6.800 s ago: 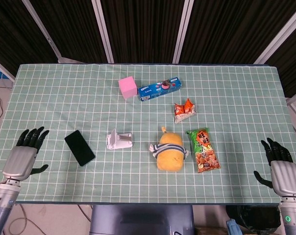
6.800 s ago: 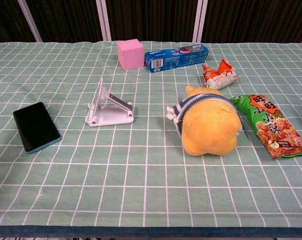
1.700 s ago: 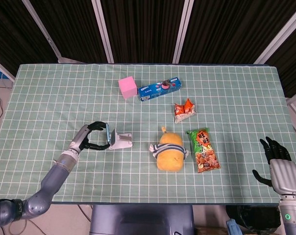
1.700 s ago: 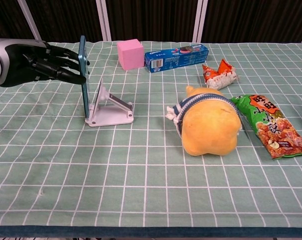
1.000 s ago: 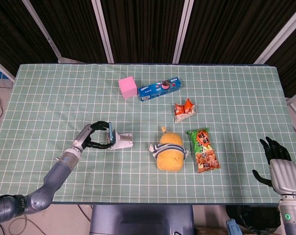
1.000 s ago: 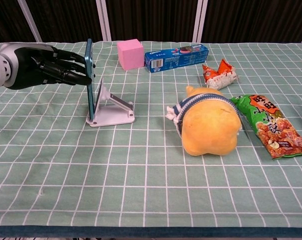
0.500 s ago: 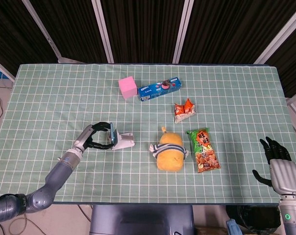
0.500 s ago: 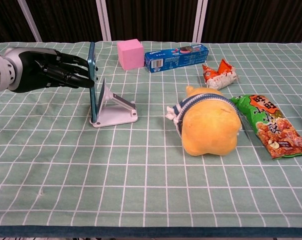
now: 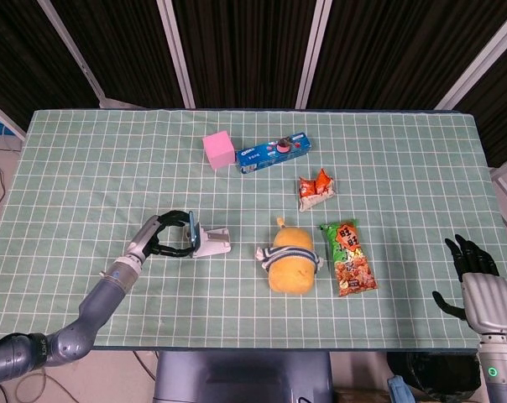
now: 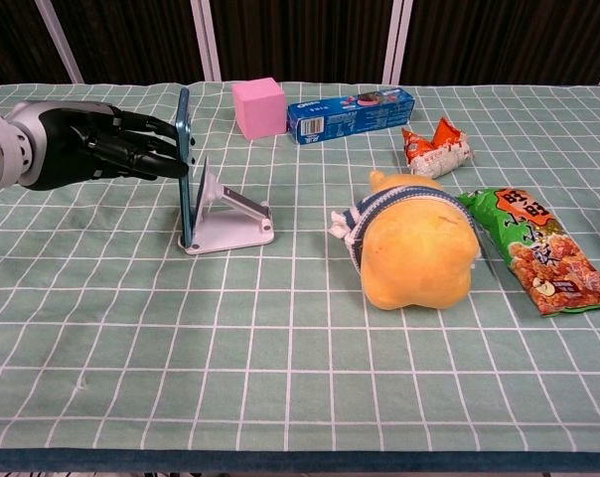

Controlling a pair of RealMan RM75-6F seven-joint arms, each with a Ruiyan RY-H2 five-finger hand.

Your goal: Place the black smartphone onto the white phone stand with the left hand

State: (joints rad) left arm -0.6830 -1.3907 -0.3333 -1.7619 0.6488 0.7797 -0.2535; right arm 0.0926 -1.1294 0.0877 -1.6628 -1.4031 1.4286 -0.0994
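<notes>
My left hand (image 10: 101, 145) (image 9: 163, 235) holds the black smartphone (image 10: 185, 164) (image 9: 191, 232) upright on its edge, fingers wrapped around it. The phone's lower edge stands on the front lip of the white phone stand (image 10: 232, 220) (image 9: 212, 243), its face close to the stand's sloping back plate. In the chest view the phone shows edge-on as a thin blue-rimmed strip. My right hand (image 9: 480, 290) hangs open off the table's right front corner, holding nothing; the chest view does not show it.
A yellow plush toy (image 10: 414, 244) lies right of the stand, with a green snack bag (image 10: 538, 248) beyond it. Further back are a pink cube (image 10: 258, 106), a blue biscuit box (image 10: 350, 112) and an orange snack packet (image 10: 435, 147). The table carries a green checked cloth (image 10: 131, 348).
My left hand has pushed the upright phone slightly right against the stand, and the stand has slid and turned a little to the right. The right hand stays still.
</notes>
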